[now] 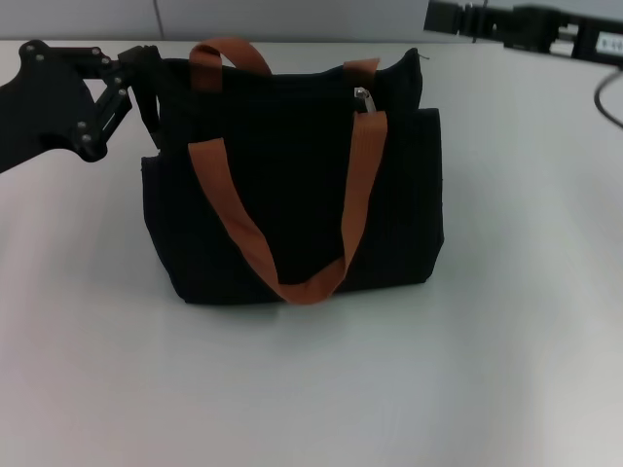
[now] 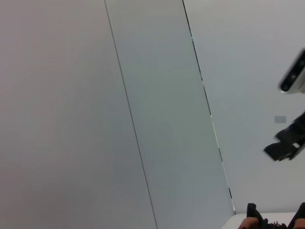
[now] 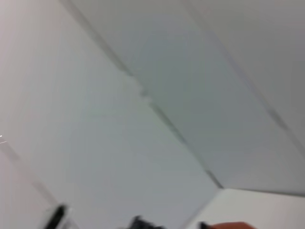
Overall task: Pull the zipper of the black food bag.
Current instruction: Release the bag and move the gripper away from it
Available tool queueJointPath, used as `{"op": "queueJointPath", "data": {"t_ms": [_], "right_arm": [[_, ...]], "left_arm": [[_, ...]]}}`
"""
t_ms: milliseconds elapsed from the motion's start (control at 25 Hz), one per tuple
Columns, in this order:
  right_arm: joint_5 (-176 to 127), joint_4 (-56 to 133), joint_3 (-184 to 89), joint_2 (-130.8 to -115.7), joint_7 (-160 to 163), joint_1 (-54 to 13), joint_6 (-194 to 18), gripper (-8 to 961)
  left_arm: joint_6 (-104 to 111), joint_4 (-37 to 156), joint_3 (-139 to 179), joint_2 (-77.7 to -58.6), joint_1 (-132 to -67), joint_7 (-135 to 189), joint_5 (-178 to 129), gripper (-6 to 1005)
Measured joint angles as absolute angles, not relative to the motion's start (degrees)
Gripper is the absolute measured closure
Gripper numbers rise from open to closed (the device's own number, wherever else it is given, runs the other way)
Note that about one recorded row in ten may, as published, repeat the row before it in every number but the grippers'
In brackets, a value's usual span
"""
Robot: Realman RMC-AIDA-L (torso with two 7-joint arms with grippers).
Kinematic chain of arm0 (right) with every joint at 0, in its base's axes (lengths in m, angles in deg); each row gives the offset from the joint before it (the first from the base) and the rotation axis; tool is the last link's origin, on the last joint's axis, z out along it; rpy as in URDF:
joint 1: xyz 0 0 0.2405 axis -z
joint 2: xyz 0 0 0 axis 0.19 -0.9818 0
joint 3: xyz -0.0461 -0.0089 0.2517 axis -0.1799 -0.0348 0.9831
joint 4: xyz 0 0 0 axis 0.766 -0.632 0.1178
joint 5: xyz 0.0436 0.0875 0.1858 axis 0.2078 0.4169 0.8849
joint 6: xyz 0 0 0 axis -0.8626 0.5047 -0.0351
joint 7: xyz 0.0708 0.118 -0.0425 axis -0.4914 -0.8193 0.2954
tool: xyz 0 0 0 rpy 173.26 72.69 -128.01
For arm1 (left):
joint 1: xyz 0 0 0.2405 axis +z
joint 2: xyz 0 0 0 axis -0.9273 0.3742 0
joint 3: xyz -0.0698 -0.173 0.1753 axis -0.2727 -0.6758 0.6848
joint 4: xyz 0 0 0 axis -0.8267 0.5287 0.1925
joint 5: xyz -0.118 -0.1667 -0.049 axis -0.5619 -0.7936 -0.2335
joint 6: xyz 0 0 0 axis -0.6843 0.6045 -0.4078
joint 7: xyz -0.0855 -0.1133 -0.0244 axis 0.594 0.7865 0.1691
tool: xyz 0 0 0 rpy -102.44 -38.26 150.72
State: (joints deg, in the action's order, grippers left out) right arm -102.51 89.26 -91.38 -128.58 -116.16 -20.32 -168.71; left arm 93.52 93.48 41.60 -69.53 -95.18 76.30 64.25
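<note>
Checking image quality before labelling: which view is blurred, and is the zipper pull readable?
Head view: even light, the zipper glints silver atop the black food bag. Right wrist view: smeared, mostly wall. Left wrist view: sharper, also mostly wall.

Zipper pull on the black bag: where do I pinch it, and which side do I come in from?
Pinch the free end of the silver zipper, which sits at the top of the black food bag near its right end, just above the brown strap. Probably come from above with the right gripper, which is nearer; the left gripper is at the bag's left end.
</note>
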Motion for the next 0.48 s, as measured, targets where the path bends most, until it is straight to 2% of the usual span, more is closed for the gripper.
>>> {"op": "queueJointPath", "data": {"t_ms": [240,400,480], "right_arm": [[-101.1,80.07,-92.17,-128.26,-93.16,-20.08,-181.28,698],[-104.26,77.16,-93.67,-128.37,-84.29,-19.78,-185.98,530],[-108.75,76.19,-93.74,-129.25,-77.9,-18.75,-186.31,443]], "left_arm": [[92.98,93.06,41.59,-69.61,-95.04,76.43,64.3,921],[92.72,93.02,41.66,-69.72,-94.44,76.47,64.39,921],[92.8,93.0,41.68,-69.84,-94.02,76.47,64.38,920]]}}
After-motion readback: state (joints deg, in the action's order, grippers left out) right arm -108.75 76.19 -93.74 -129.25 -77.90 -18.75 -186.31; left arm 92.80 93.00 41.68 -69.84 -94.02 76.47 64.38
